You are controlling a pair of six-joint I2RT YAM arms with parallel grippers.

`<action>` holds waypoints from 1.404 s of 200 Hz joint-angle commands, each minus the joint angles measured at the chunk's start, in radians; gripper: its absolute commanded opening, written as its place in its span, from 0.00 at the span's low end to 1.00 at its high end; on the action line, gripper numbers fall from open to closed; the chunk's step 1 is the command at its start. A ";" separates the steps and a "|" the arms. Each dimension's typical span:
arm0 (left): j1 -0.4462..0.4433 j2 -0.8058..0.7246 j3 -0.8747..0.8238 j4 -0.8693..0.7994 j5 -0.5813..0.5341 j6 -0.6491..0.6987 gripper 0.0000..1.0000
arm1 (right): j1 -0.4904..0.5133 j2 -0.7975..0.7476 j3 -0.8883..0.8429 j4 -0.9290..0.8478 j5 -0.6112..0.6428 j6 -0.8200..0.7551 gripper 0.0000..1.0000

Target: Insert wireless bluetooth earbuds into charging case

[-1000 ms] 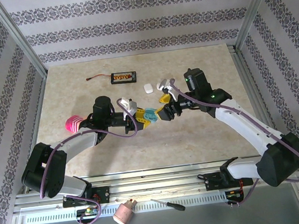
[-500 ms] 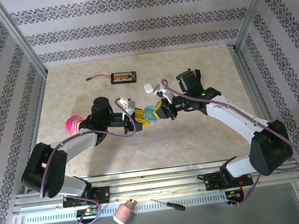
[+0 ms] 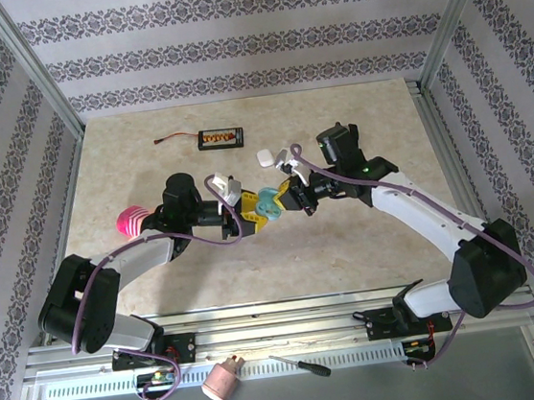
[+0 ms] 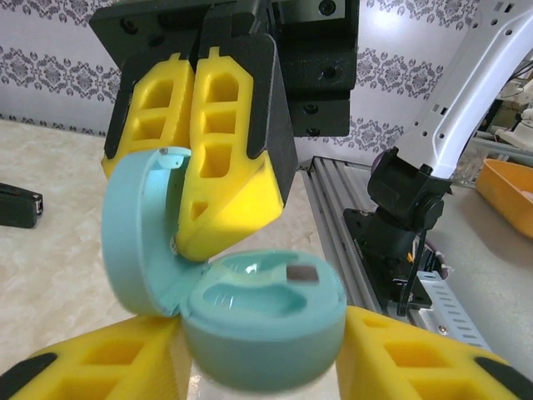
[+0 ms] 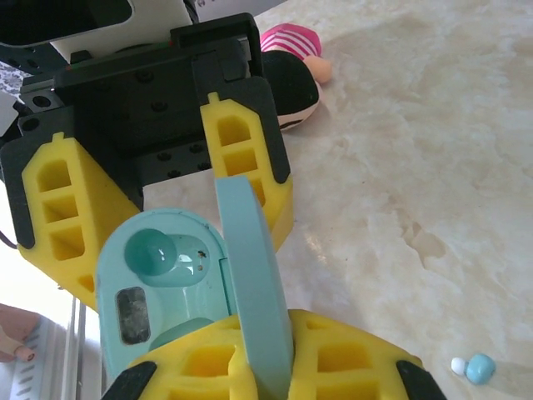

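We clamp case (image 4: 250,292) base in left gripper (image 4: 262,367) to steady it | right gripper (image 5: 266,350) pinches lid (image 5: 254,283) open for loading | earbud (image 5: 475,367) waits loose on table (image 5: 433,125), not yet inserted.

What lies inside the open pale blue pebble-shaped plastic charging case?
Inside the charging case: one round socket, empty, and a small grey rectangular patch. The second socket is mostly covered by the raised lid and the yellow fingers of the right gripper.
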 commanded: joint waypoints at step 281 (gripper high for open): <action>0.005 0.041 0.023 0.119 -0.008 -0.108 0.60 | 0.042 -0.012 -0.014 0.029 0.095 -0.024 0.00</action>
